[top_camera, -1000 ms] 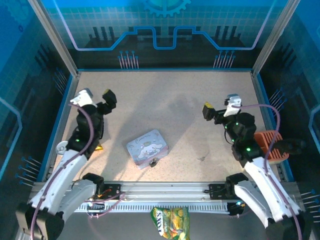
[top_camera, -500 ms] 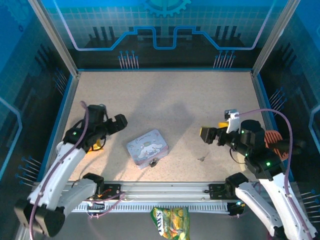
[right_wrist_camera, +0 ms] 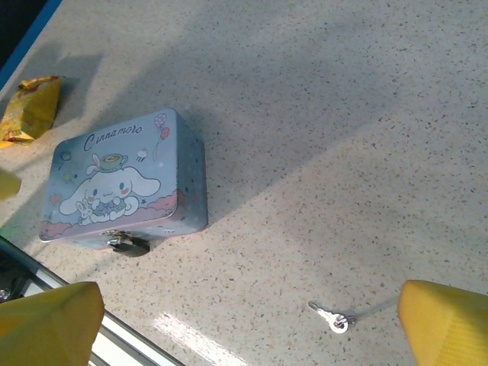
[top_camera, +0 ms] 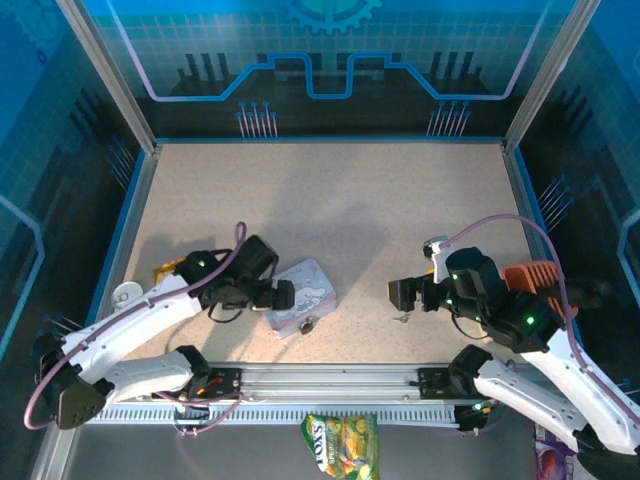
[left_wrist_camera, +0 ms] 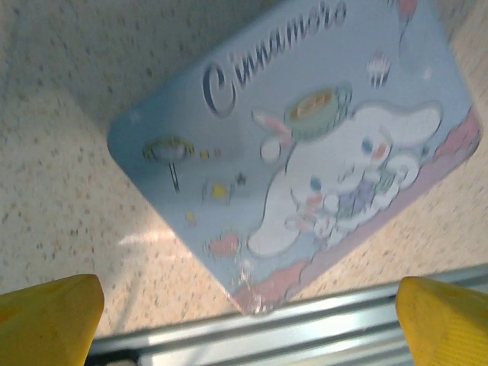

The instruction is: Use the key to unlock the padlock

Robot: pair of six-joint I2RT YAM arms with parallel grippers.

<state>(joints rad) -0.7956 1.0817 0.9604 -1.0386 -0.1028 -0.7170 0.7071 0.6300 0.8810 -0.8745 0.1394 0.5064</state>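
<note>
From my station, the left tool [top_camera: 283, 296] has its fingers spread wide apart and holds nothing. In the left wrist view its two yellow fingertips [left_wrist_camera: 49, 316] sit in the bottom corners, with the pale blue cartoon tin [left_wrist_camera: 305, 152] lying flat on the speckled tabletop [top_camera: 330, 200] beneath them. In the overhead view this tool hovers at the tin's left end. The padlock [right_wrist_camera: 130, 245] is a small dark body at the middle of the tin's near side, the side facing the metal rail [top_camera: 330, 378]. I can make out its shackle. The right tool [top_camera: 400, 293] is also wide apart and empty, and it is well clear of the tin. The key [right_wrist_camera: 333, 319] lies flat on the tabletop, on its own to the right of the tin and close under the right tool in the overhead view. A yellow packet [right_wrist_camera: 30, 107] lies beyond the tin on the left.
</note>
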